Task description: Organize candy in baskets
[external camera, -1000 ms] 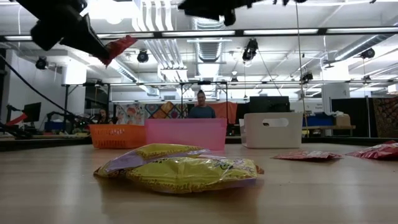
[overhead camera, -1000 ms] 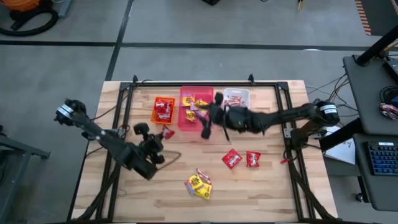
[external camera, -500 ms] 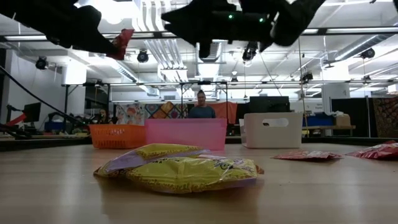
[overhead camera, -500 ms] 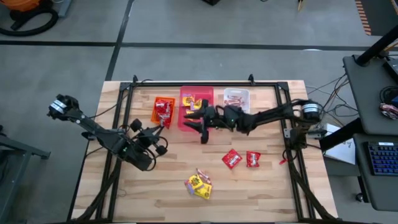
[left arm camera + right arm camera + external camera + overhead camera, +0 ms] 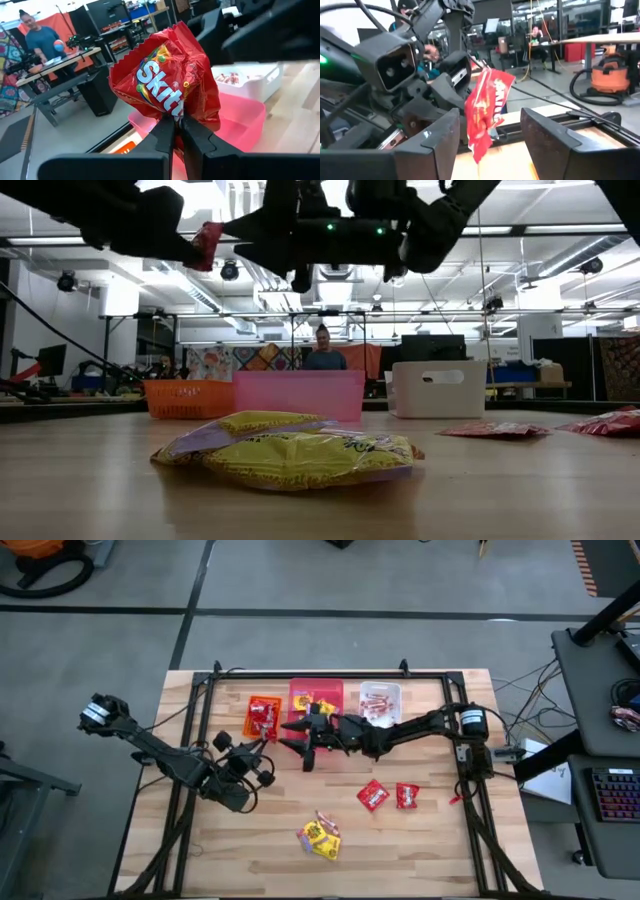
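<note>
A red candy packet (image 5: 167, 75) hangs in the air in front of the baskets, with my left gripper (image 5: 176, 125) shut on it; the low view shows the packet (image 5: 208, 245) high above the table. My right gripper (image 5: 296, 740) is open and faces it from the table's right. Its two fingers (image 5: 440, 140) stand on either side of the packet (image 5: 487, 112) without touching it. The orange basket (image 5: 263, 717), the pink one (image 5: 315, 700) and the white one (image 5: 381, 700) stand in a row at the far edge, with candy in them. My left gripper pinches one crumpled end of the red packet (image 5: 175, 114) between its two fingers. The fingers lie roughly level and come from the table's left. The rest of the packet sticks out past the fingertips, lifted clear of the table and the baskets.
Yellow packets (image 5: 320, 837) lie in a small heap near the front middle of the table. Two red packets (image 5: 373, 795) (image 5: 407, 795) lie right of the middle. A person (image 5: 323, 352) sits in the room behind the baskets.
My right gripper has come down and toward the table's left, away from the baskets, up to the red packet, and its fingers have spread wider. My left gripper has rolled and shifted slightly, so the packet it holds has turned about.
</note>
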Robot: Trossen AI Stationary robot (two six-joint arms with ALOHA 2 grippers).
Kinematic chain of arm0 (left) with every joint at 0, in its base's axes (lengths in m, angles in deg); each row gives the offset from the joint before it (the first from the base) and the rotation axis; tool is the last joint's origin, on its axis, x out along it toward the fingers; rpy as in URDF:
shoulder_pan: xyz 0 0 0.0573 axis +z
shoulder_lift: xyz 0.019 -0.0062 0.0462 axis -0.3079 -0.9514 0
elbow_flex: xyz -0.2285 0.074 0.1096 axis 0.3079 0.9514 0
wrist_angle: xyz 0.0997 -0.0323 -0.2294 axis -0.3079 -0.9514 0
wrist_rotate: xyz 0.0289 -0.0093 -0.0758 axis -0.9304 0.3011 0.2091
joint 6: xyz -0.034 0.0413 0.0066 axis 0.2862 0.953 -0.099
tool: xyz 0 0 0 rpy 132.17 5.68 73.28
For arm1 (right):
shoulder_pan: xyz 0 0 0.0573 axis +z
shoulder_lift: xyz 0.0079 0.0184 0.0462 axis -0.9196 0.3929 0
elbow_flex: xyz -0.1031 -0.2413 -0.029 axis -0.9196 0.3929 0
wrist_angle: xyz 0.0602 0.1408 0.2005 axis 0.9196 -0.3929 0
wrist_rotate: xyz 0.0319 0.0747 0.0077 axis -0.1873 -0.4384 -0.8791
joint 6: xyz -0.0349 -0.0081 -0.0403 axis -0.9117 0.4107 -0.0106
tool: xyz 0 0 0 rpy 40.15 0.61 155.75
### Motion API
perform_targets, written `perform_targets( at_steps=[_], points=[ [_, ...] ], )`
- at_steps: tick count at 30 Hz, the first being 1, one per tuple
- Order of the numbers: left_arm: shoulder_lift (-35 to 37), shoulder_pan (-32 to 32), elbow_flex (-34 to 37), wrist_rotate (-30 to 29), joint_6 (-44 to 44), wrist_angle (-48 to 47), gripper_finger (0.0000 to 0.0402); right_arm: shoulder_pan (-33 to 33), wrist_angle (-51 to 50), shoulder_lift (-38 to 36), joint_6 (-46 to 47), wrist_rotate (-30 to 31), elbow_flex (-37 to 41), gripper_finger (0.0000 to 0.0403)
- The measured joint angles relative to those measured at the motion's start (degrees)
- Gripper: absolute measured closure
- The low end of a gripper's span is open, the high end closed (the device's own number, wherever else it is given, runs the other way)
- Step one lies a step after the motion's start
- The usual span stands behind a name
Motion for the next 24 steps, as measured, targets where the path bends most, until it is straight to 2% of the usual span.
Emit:
perform_targets(
  at_steps=[4,11,19,24],
  points=[
    [-0.1,1.8,-1.1,0.0,0.0,0.2,0.04,0.0,-4.0,-0.1,-0.5,0.0,-2.0,0.02],
    [-0.5,3.3,-1.1,1.9,0.0,2.2,0.04,0.1,-4.3,-0.1,-0.8,-0.1,-3.7,0.02],
    [-2.7,3.6,-1.6,2.5,0.1,7.8,0.04,-0.2,-11.9,0.9,-1.9,0.0,-8.0,0.02],
    [-5.0,4.0,-3.3,2.1,0.6,7.7,0.04,-0.2,-12.7,1.9,-2.9,0.1,-8.9,0.0227]
  ],
)
